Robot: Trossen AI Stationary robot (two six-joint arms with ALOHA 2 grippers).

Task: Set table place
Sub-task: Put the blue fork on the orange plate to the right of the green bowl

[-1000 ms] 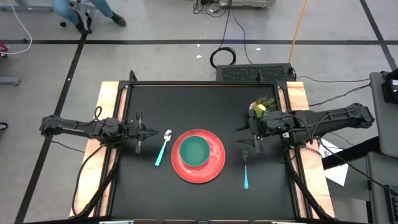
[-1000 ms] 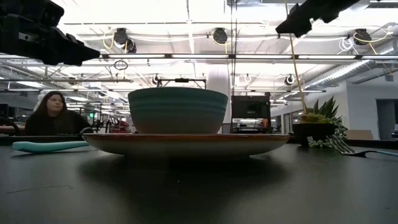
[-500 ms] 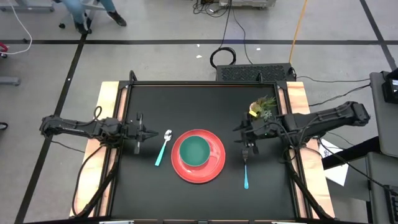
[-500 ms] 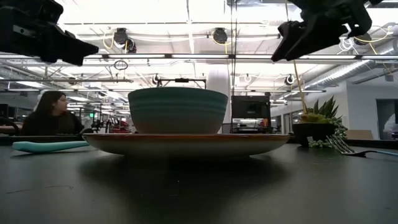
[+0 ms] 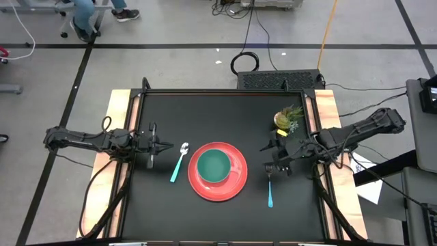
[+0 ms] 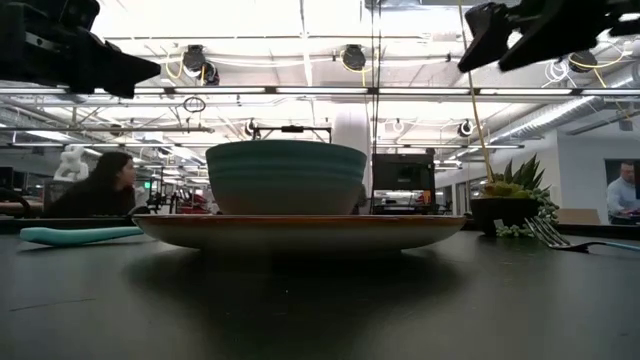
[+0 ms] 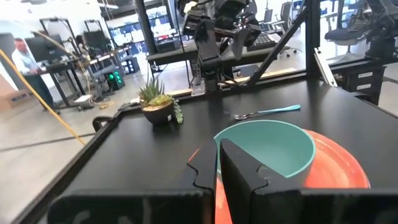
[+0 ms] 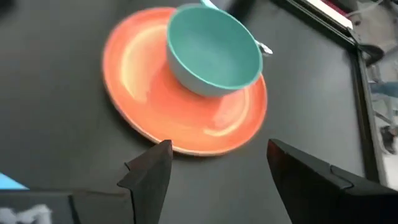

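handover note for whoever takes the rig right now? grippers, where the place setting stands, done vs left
Left gripper: empty, held above the table's left side, just left of the spoon.
Right gripper: open, empty, above the fork's tine end, right of the plate.
Laid out: red plate centre front, teal bowl sitting on it, spoon flat on its left, fork flat on its right, handle toward the front edge. Potted plant stands behind the right gripper.
Done: all four pieces appear placed.
Left: probably just pull both arms back; straighten the slightly angled spoon if you want it tidy.
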